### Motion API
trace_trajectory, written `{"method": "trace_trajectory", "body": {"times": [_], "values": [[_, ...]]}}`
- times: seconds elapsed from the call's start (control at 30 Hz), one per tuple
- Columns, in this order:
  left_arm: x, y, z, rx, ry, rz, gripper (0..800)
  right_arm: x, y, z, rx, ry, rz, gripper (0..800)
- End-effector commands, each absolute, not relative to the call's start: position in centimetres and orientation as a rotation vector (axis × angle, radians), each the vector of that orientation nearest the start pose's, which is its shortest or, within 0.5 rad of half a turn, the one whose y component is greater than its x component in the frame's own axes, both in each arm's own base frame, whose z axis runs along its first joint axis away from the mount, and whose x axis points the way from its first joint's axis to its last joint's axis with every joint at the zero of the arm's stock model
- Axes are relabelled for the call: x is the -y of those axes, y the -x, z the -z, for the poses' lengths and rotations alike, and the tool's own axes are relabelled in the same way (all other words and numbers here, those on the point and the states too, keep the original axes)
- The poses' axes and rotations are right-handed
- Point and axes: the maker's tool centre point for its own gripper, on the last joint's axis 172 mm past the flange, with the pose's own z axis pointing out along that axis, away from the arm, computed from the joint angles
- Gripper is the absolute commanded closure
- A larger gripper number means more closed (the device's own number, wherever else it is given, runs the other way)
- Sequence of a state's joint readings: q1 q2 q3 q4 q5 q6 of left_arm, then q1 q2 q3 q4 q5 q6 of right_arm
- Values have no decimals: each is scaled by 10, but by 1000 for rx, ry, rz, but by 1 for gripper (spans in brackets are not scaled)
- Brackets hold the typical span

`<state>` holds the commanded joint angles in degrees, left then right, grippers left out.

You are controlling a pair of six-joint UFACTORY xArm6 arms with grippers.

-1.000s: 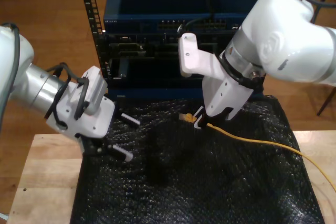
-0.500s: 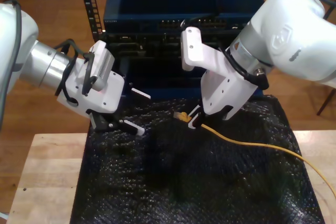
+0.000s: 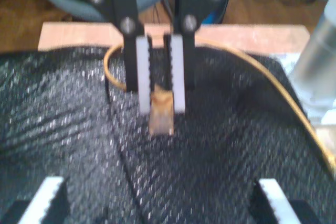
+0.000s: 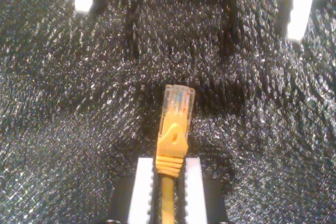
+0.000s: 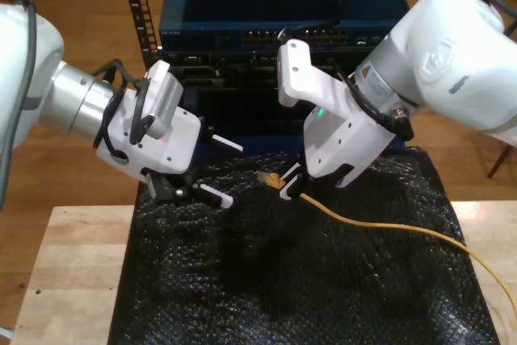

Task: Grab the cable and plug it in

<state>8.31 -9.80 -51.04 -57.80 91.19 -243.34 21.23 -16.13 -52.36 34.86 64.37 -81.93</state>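
Observation:
The yellow-orange cable (image 5: 388,228) runs from the exterior view's right across the black mat up to my second gripper (image 5: 291,187), which is shut on it just behind the plug. The clear plug (image 5: 271,178) sticks out past the fingers above the mat, pointing toward the exterior view's left. In the second wrist view, my second gripper (image 4: 168,163) clamps the cable boot with the plug (image 4: 178,100) ahead of it. My first gripper (image 5: 226,171) hovers open at the exterior view's left, facing the plug. The first wrist view shows its fingertips (image 3: 50,192) wide apart and the held plug (image 3: 161,116) opposite.
A blue network rack unit (image 5: 283,6) with a row of ports (image 5: 275,38) stands behind the mat. A perforated rack rail (image 5: 137,6) rises at the exterior view's upper left. The black bubble mat (image 5: 323,296) covers a wooden table (image 5: 73,272).
My first gripper has risen and moved toward the rack and the plug, staying open. My second gripper has lifted the cable end slightly and shifted it toward the exterior view's left.

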Motion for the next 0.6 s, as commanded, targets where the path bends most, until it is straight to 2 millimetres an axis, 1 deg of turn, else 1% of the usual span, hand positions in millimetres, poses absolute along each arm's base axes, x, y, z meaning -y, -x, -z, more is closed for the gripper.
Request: {"method": "trace_trajectory", "body": {"times": [0.13, 0.2, 0.23, 0.3, 0.37, 0.47, 0.53, 0.6], "values": [[180, -358, -292, 1535, -1477, -768, 34, -268, -354, -273, 1864, 1894, 462, 794], [180, -358, -292, 1533, -1477, -767, 82, -269, -354, -273, 1865, 1894, 461, 794], [180, -358, -291, 1532, -1477, -766, 93, -269, -354, -273, 1865, 1894, 461, 794], [180, -357, -291, 1532, -1476, -764, 100, -269, -353, -273, 1865, 1892, 462, 794], [180, -356, -290, 1532, -1475, -764, 130, -270, -353, -272, 1867, 1891, 459, 794], [181, -356, -290, 1533, -1472, -762, 138, -270, -353, -271, 1868, 1890, 457, 794], [181, -354, -289, 1532, -1468, -760, 178, -270, -353, -271, 1870, 1888, 458, 794], [182, -353, -289, 1550, -1454, -773, 189, -269, -353, -271, 1873, 1887, 457, 794]]}}
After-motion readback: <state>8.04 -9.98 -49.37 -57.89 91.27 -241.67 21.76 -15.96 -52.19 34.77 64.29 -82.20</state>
